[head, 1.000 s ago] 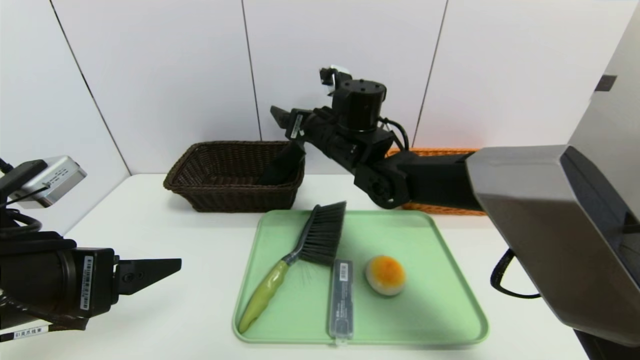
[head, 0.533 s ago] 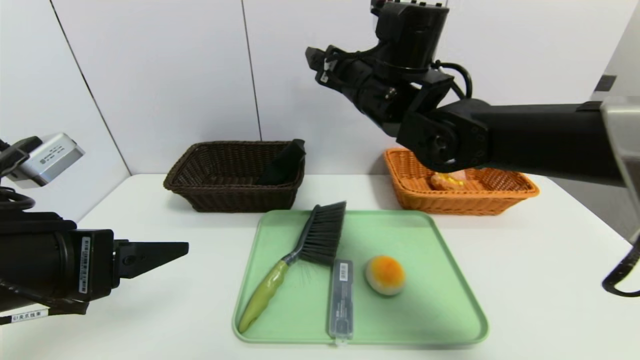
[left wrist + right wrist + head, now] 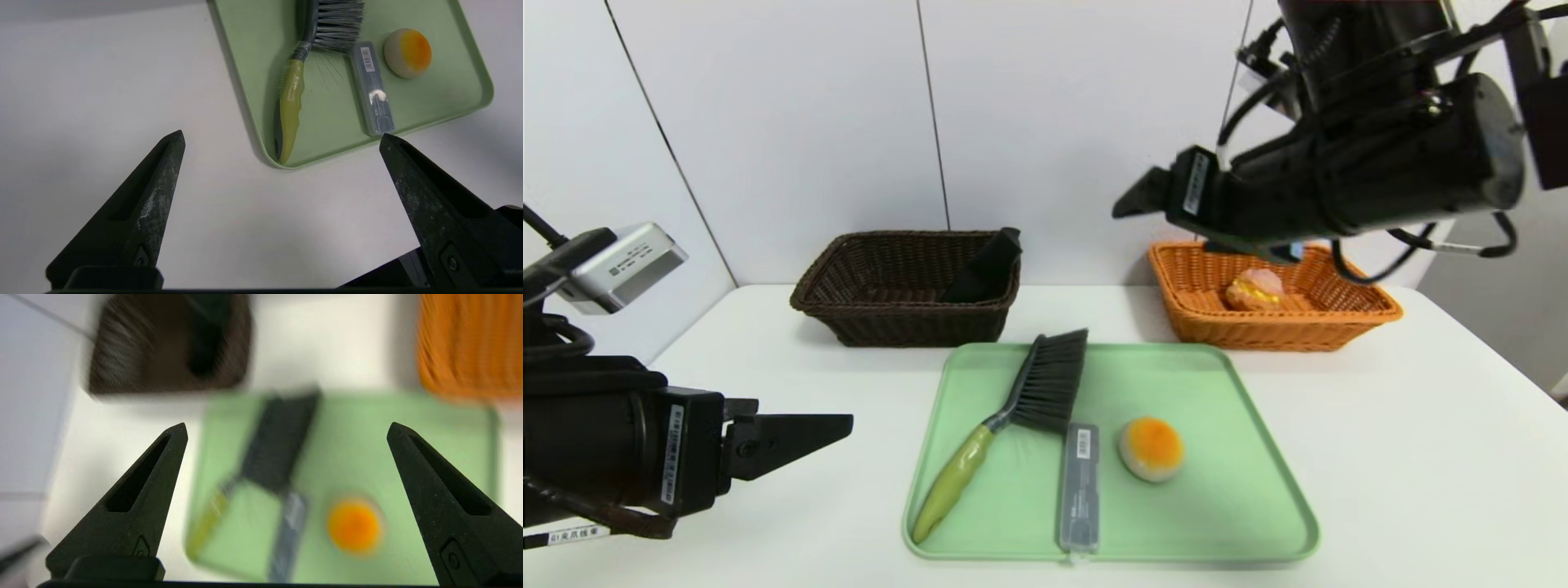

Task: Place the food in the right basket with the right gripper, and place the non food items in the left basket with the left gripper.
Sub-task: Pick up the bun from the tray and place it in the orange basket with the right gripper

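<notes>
On the green tray (image 3: 1241, 506) lie a grey-bristled brush with a green handle (image 3: 1045, 384), a slim grey case (image 3: 1080, 486) and a pale bun with an orange top (image 3: 1152, 447). A cream puff (image 3: 1254, 290) sits in the orange right basket (image 3: 1356, 314). The black pouch (image 3: 984, 265) leans in the dark left basket (image 3: 849, 310). My left gripper (image 3: 282, 135) is open and empty, well above the table left of the tray. High above the tray's far edge, my right gripper (image 3: 287, 424) is open and empty, with the bun (image 3: 354, 526) below it.
Both baskets stand against the white back wall, the dark one (image 3: 163, 347) left and the orange one (image 3: 470, 343) right. The tray (image 3: 470, 53) fills the table's middle. Bare white tabletop (image 3: 1421, 457) lies on both sides of the tray.
My right arm rose from beside the dark basket and swung right and up, uncovering the orange basket and cream puff. The left gripper edged toward the tray.
</notes>
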{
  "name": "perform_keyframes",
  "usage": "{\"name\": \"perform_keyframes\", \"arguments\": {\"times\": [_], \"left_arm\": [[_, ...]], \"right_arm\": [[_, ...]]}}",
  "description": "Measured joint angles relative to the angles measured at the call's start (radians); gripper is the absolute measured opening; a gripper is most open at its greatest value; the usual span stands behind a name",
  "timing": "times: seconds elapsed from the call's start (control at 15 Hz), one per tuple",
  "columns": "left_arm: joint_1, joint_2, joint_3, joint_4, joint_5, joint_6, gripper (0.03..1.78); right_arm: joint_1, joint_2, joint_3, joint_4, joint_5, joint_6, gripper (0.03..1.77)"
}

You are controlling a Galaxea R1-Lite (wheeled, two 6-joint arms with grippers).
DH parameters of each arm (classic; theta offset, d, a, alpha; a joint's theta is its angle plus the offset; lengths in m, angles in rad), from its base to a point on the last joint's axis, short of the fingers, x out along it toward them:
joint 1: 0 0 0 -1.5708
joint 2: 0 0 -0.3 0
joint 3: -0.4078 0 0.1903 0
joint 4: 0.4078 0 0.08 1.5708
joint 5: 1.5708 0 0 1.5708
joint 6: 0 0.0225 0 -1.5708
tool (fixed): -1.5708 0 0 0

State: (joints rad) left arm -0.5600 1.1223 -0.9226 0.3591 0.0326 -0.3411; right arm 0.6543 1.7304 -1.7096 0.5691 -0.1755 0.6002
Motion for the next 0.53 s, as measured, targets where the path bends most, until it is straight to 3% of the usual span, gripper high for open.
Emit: {"name": "perform_keyframes", "arguments": {"times": [0.13, 0.4, 0.53], "left_arm": [[-0.017, 0.006, 0.000, 0.027, 0.000, 0.004, 1.69], [-0.029, 0.032, -0.016, 0.065, -0.008, 0.075, 1.69], [-0.039, 0.047, -0.025, 0.063, -0.021, 0.072, 1.69]], "right_arm": [[-0.013, -0.064, 0.123, 0.146, 0.025, 0.002, 1.69], [-0.039, -0.201, 0.327, 0.175, 0.137, 0.008, 1.69], [-0.043, -0.230, 0.374, 0.179, 0.157, 0.024, 1.69]]}}
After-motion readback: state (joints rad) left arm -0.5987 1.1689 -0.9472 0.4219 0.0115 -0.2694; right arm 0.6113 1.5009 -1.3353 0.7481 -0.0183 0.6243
